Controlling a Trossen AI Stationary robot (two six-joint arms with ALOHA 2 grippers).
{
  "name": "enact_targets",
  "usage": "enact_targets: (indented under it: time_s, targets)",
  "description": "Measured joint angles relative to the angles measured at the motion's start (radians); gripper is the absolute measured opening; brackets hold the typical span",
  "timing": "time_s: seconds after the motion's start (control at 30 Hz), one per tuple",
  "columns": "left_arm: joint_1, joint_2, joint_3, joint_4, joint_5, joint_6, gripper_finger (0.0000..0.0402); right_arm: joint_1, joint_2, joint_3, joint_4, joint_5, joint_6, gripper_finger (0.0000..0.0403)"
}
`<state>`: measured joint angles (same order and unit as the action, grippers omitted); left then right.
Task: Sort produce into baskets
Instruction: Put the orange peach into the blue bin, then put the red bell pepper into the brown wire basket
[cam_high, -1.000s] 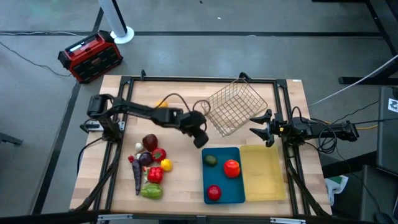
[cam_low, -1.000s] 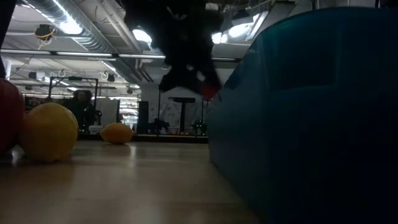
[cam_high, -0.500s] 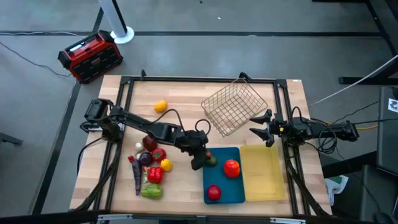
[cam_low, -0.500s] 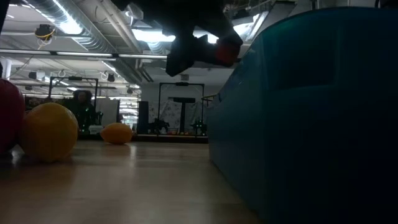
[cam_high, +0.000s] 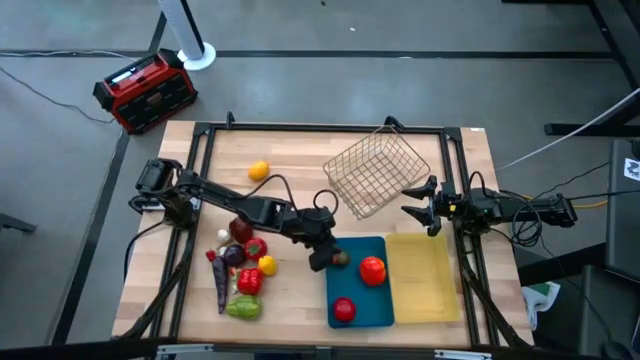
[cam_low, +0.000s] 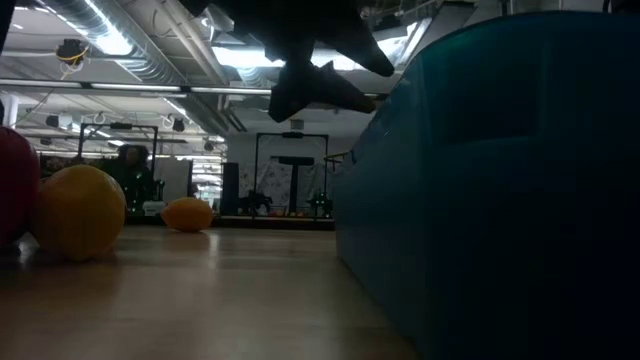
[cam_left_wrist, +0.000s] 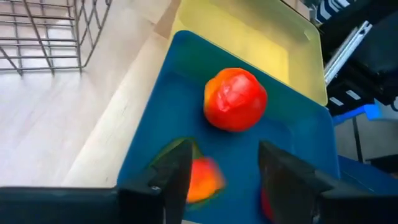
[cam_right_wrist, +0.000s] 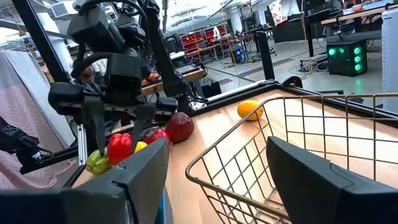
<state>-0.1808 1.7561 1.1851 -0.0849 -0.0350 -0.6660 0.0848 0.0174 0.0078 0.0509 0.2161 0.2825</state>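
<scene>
My left gripper is open, low over the far left corner of the blue tray. In the left wrist view its fingers stand apart above a blurred red-orange piece with a green edge, which is just being let go over the tray. A red tomato and another red piece lie in the tray. The pale yellow tray lies right of it. My right gripper is open and empty beside the wire-mesh basket. Several more pieces of produce lie on the table's left.
An orange fruit lies alone at the far left of the table; it also shows in the low view, behind a yellow fruit. The red-and-black box stands on the floor beyond the table.
My left gripper has carried a small red piece from beside the wire basket toward the table's near edge, to the blue tray's far left corner. It is just letting go; the red piece still shows between the fingers.
</scene>
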Motion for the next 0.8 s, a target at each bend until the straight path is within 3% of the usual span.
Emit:
enact_targets:
  time_s: [0.27, 0.53, 0.8]
  targets:
    - [0.008, 0.000, 0.000, -0.004, 0.004, 0.028, 0.0209, 0.000, 0.000, 0.000, 0.000, 0.000, 0.000, 0.0269]
    - [0.033, -0.071, -0.001, -0.100, 0.237, 0.062, 0.0210, 0.000, 0.000, 0.000, 0.000, 0.000, 0.000, 0.0269]
    - [0.003, -0.100, -0.001, -0.359, 0.342, 0.095, 0.0210, 0.000, 0.000, 0.000, 0.000, 0.000, 0.000, 0.0269]
